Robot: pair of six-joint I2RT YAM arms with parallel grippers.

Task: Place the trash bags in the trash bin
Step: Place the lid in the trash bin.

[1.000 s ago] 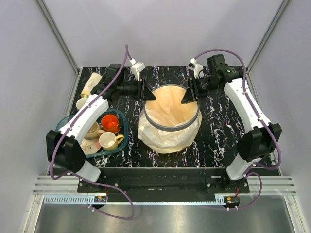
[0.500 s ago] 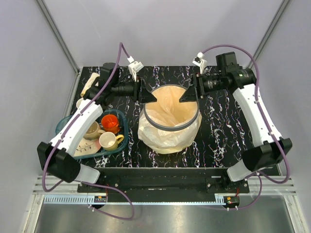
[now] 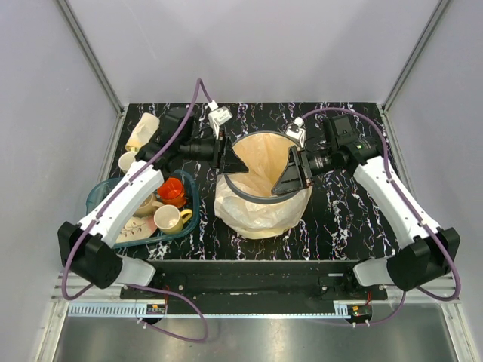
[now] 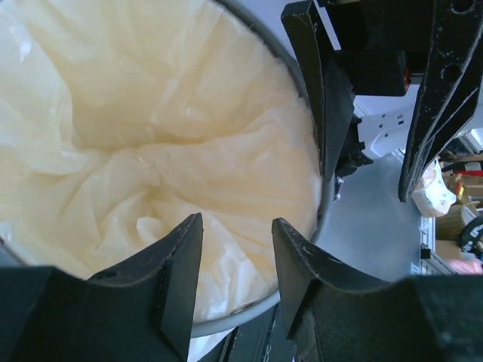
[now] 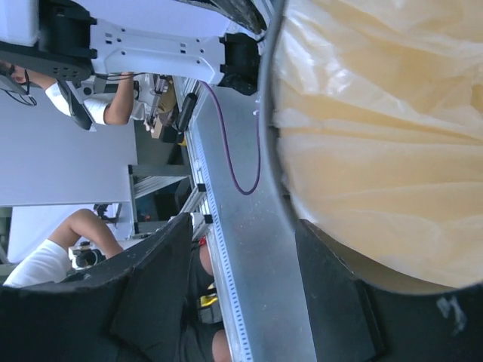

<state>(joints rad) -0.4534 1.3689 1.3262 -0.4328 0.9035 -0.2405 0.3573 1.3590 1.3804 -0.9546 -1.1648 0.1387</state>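
Observation:
The trash bin stands mid-table, only its dark rim band showing. A pale yellowish trash bag lines it and hangs down over the outside. My left gripper is at the bin's left rim. In the left wrist view it is open over the crinkled bag, with the rim below the fingertips and nothing between them. My right gripper reaches over the right side of the bin's mouth. In the right wrist view it is open beside the rim and the bag, holding nothing.
A teal tray at the left holds a red cup, a yellow mug and other dishes. A cream bottle and a white cup lie behind it. Grey walls close in the table on three sides.
Both grippers' jaws have spread wider. The right gripper has swung from the bin's back right rim toward the near side, over the mouth. The left gripper stays at the left rim.

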